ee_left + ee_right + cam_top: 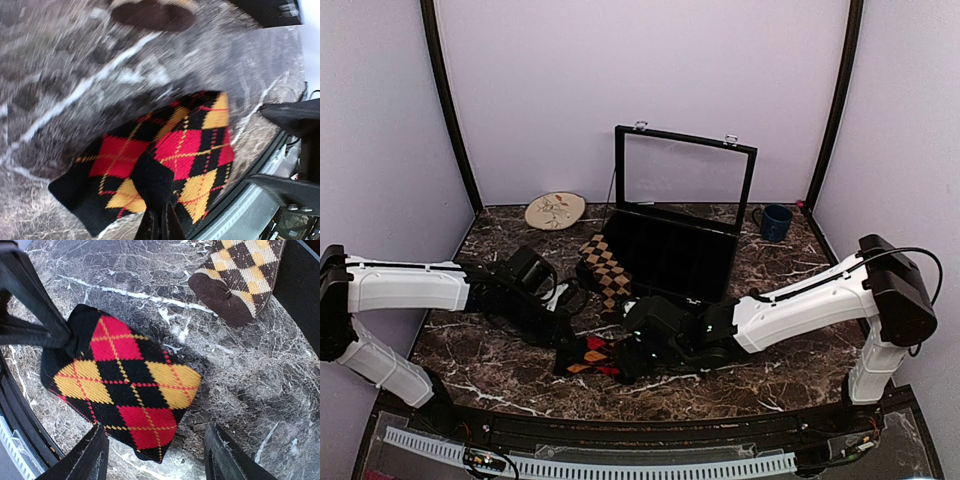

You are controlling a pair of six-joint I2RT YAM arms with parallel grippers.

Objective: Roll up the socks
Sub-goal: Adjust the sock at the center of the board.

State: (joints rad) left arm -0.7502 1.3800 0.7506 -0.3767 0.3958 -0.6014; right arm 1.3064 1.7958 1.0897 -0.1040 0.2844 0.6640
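Left claw (159,216) clamps the black edge of the red sock (132,390) lying on the table (500,370); right claw (156,434) hangs over it, fingers apart. Second of two, the tan sock (607,268) lies beside one case (670,250). Only the overhead view shows one mug (775,222) and one plate (555,210).

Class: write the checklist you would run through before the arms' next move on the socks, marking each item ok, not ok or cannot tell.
1. Left tool shut on a fold of the red sock: ok.
2. Right tool open, straddling that sock's end: ok.
3. Red sock rolled tight: cannot tell; it lies as a short folded bundle.
4. Tan sock paired with the red one: not ok, it lies apart on the table.
5. Tan sock clear of both tools: ok.
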